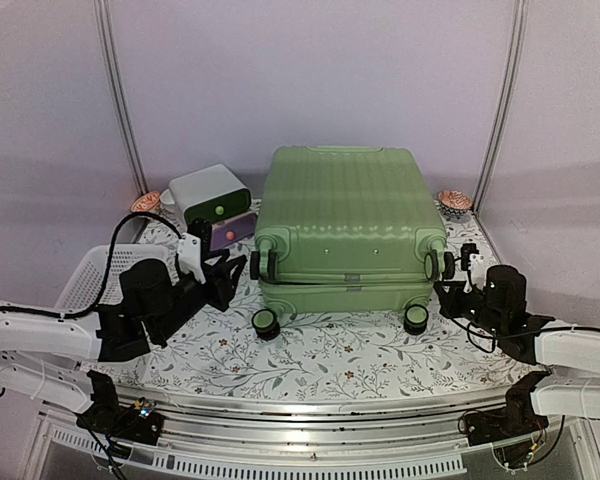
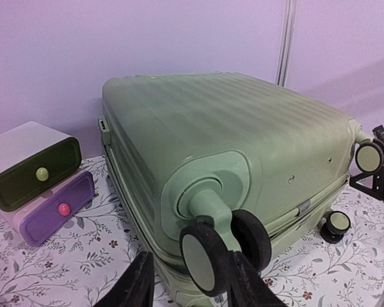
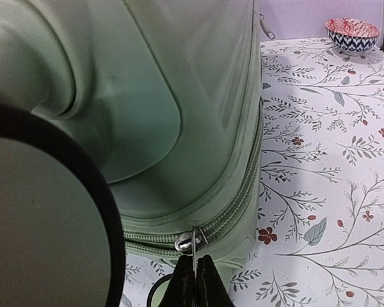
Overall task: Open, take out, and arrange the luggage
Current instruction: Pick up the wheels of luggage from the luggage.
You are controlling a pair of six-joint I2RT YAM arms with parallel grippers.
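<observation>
The luggage is a large light-green ribbed suitcase lying flat and partly unzipped, its black wheels toward the near edge. My left gripper is at its front-left corner. In the left wrist view the gripper stands open, with the corner wheel between the fingers and the left finger apart from it. My right gripper is at the front-right corner. In the right wrist view it is shut on the thin metal zipper pull, at the zipper line of the shell.
A white box with green and purple drawers stands left of the suitcase. A white perforated basket sits at the left edge. A patterned bowl is at the back right, and another at the back left. A floral cloth covers the table.
</observation>
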